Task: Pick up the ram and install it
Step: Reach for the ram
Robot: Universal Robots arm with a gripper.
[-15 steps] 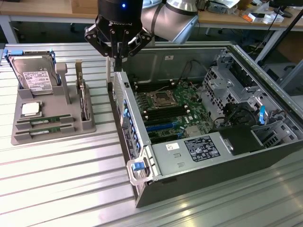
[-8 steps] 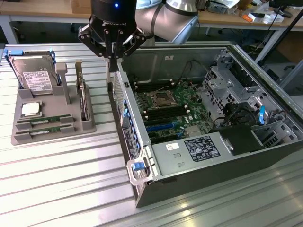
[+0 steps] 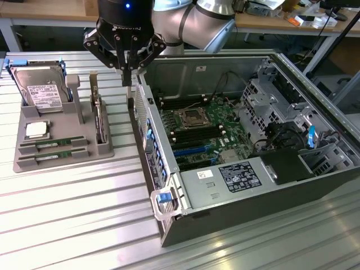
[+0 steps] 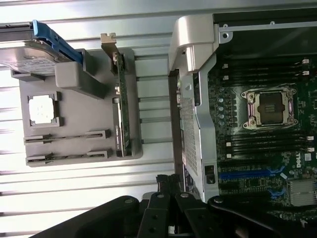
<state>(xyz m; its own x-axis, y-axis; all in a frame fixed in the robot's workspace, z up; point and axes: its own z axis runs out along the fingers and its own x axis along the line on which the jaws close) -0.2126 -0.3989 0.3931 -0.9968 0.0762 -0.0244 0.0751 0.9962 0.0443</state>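
- The open computer case [image 3: 225, 191] lies on the ribbed metal worktop [image 3: 67, 225], its motherboard [image 3: 197, 129] bared. It stretches away from the pincer toward the exterior view's right.
- On the pincer's other side, toward the exterior view's left, sits a grey tray [image 3: 62, 160]. A green ram stick [image 3: 54, 154] and its twin stick [image 3: 53, 143] are seated in two parallel slots at the tray's front edge, well apart from the pincer and untouched.
- Just behind the sticks rests a square silver CPU chip [image 3: 35, 130].
- An upright card [image 3: 99, 118] stands in the tray's edge slot and is the tray item nearest the pincer.
- A silver hard drive [image 3: 40, 93] leans in the tray's rear cradle.
- The pincer [image 3: 130, 79] hangs over the gap between the tray and the case wall, jaws pressed together and holding nothing.
- The grey arm [image 3: 197, 22] curves away behind it.
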